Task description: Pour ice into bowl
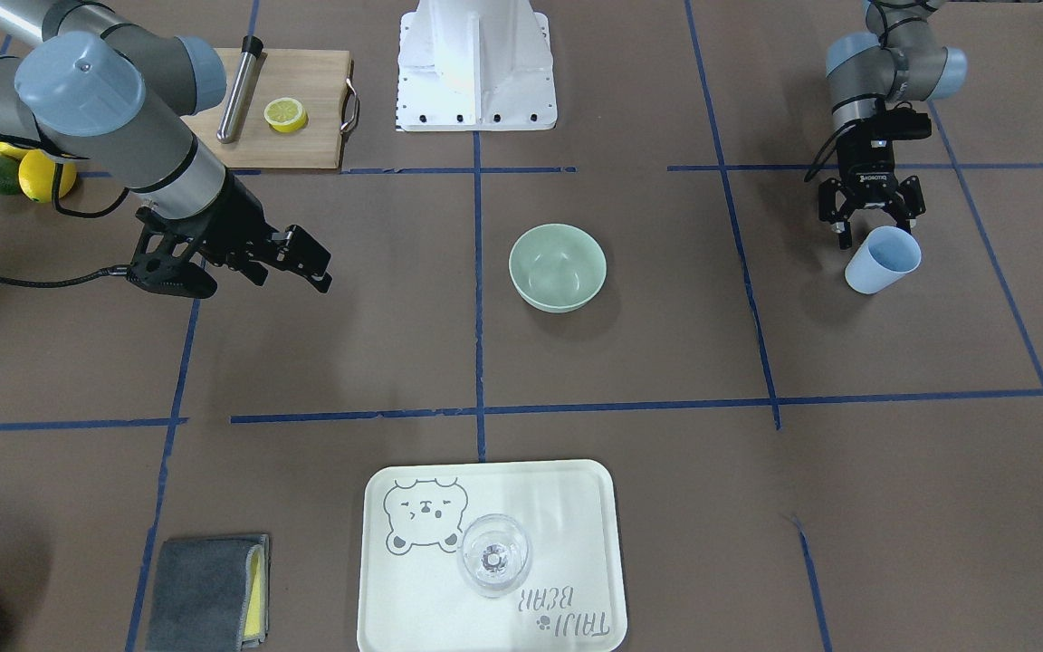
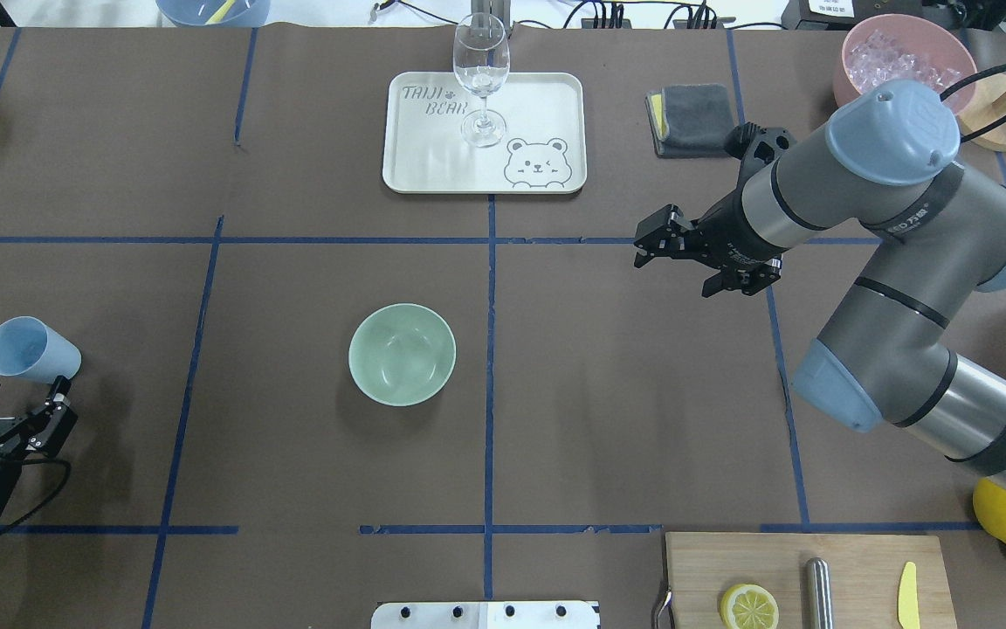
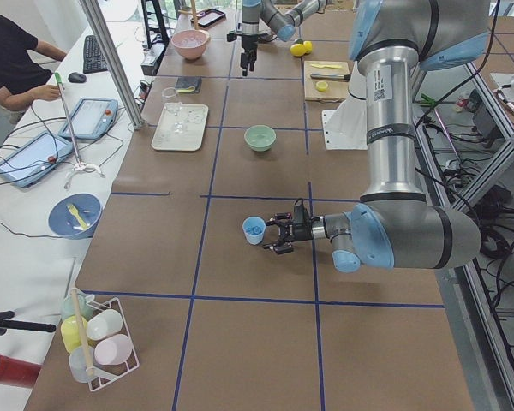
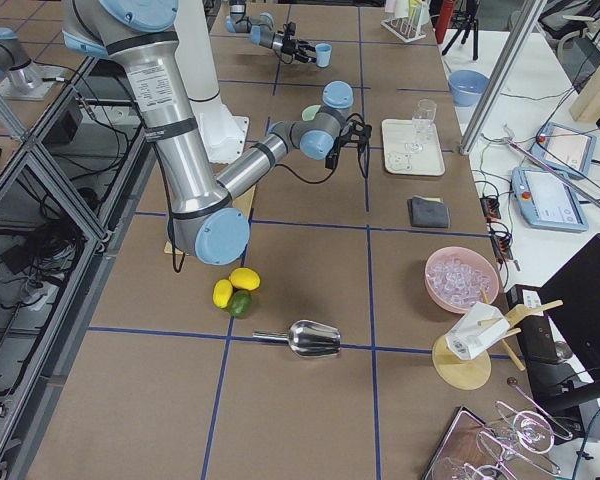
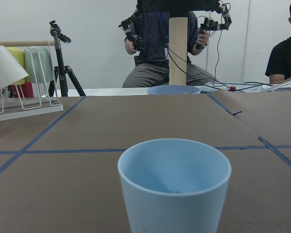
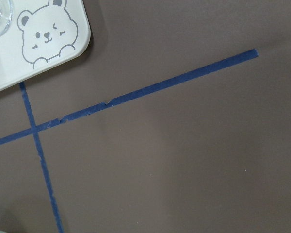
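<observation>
The pale mint-green bowl [image 2: 402, 354] [image 1: 558, 268] stands upright near the middle of the table. No ice shows in it. A pale blue cup [image 2: 31, 349] [image 1: 884, 260] stands at the table's left end. My left gripper [image 2: 18, 397] [image 1: 875, 226] is open just behind the cup, with its fingers apart from it. The left wrist view has the cup [image 5: 174, 182] close ahead, and the part of its inside that shows looks bare. My right gripper [image 2: 673, 266] [image 1: 263, 282] hovers open and holds nothing, to the right of the bowl.
A cream bear tray [image 2: 547, 96] carries a clear wine glass [image 2: 480, 79]. Beside the tray lies a grey cloth [image 2: 691, 118], then a pink tub [image 2: 905, 57] of ice. A wooden board [image 2: 852, 581] holds a lemon half [image 2: 748, 605]. Whole lemons [image 2: 1005, 511] lie behind my right arm.
</observation>
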`<state>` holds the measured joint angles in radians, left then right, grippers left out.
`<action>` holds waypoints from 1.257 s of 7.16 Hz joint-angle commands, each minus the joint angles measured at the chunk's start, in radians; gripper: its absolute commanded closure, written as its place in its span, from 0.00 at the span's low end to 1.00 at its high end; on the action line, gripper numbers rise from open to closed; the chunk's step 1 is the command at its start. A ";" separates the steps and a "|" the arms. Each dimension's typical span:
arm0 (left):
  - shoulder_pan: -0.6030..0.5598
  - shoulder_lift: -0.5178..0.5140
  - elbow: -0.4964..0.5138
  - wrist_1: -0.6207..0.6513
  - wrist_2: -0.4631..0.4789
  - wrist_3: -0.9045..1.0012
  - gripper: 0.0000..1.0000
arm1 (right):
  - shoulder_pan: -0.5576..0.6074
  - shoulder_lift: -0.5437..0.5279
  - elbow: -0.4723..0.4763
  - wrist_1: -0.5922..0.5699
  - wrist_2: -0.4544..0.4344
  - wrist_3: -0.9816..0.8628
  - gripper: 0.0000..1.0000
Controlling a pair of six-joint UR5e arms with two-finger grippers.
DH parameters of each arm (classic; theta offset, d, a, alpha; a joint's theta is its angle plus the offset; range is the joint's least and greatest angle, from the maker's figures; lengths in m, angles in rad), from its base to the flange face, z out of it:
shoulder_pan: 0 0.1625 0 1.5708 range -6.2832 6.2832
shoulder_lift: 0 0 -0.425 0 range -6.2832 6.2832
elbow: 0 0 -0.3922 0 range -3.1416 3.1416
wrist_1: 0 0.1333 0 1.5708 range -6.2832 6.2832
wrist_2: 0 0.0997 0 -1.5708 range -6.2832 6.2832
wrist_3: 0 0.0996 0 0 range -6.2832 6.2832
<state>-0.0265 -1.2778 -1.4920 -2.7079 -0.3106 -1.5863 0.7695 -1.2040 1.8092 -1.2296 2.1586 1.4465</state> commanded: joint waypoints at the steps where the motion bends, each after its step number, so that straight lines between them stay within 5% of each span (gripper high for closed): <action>1: -0.024 -0.014 0.001 0.000 -0.024 0.029 0.00 | 0.001 -0.003 0.002 -0.001 0.003 0.000 0.00; 9: -0.114 -0.087 0.036 0.005 -0.094 0.094 0.00 | 0.001 -0.006 -0.001 0.001 0.003 0.000 0.00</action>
<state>-0.1284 -1.3564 -1.4643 -2.7030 -0.3994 -1.5017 0.7705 -1.2101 1.8098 -1.2295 2.1614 1.4465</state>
